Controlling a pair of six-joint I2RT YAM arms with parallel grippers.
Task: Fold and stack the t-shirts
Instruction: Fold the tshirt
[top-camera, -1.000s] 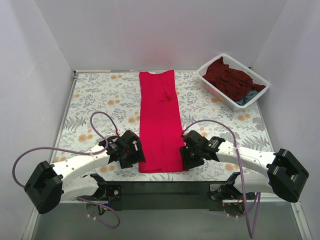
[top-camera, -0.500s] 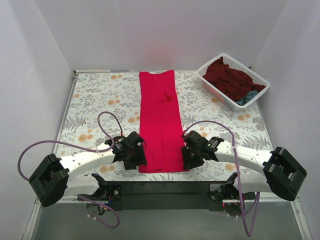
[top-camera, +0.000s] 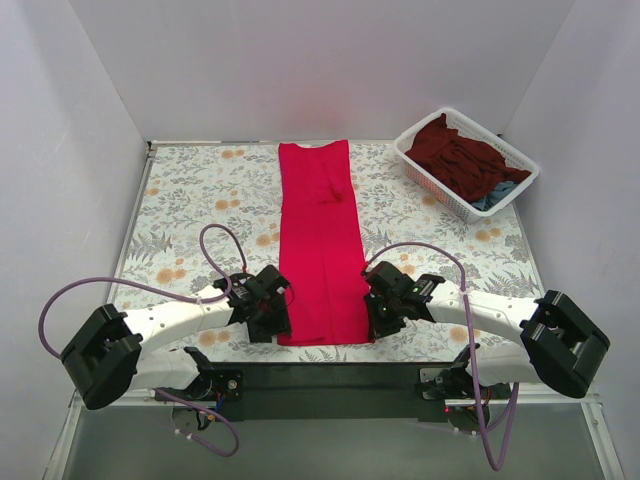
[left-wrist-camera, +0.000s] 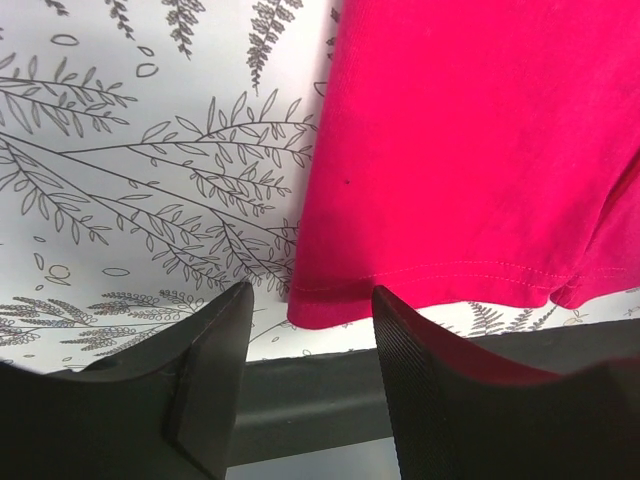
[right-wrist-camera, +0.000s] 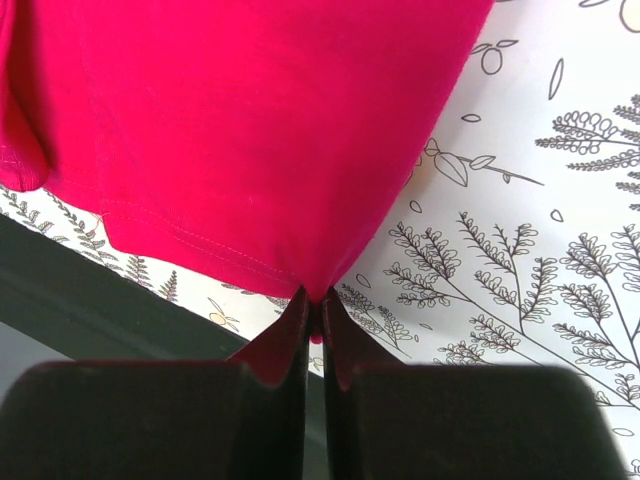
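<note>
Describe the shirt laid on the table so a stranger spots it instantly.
On the leaf-print table, look along its centre line. The crimson t-shirt lies there as a long flat strip; unlike the maroon shirt heaped in the white basket, it is bright red and smoothed out.

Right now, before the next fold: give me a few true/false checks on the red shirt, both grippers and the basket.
1. The right gripper is shut on the near-right hem corner of the red t-shirt. True.
2. The left gripper is clamped on the shirt too. False: its jaws are open, either side of the near-left corner.
3. The red t-shirt lies as a long narrow strip on the table. True.
4. The white basket is empty. False: it holds maroon cloth and teal-blue cloth.
</note>
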